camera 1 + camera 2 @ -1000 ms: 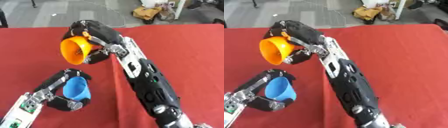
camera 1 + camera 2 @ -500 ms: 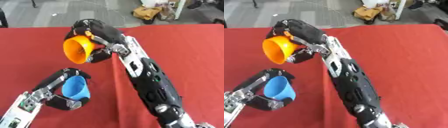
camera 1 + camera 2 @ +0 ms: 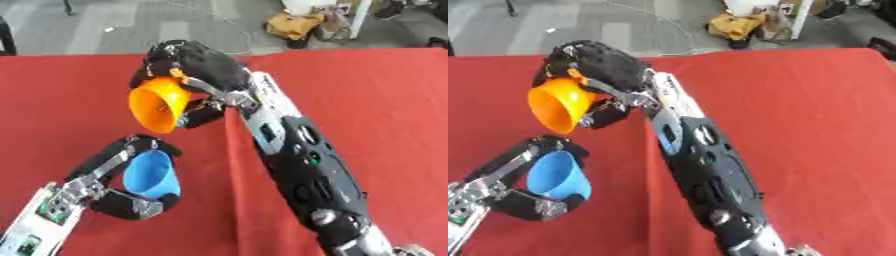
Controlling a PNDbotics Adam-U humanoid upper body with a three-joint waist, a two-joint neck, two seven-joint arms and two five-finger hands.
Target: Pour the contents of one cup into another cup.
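Gripping an orange cup (image 3: pixel 159 103) in the left eye view, the right robot hand (image 3: pixel 197 62) is curling its fingers round it and tipping it on its side above the red tabletop (image 3: pixel 376 95), mouth turned down and to the left. Just near of it, the left robot hand (image 3: pixel 131 195) is clasping a blue cup (image 3: pixel 150 174) at the near left. In the right eye view the orange cup's mouth is hanging just above and apart from the blue cup's rim
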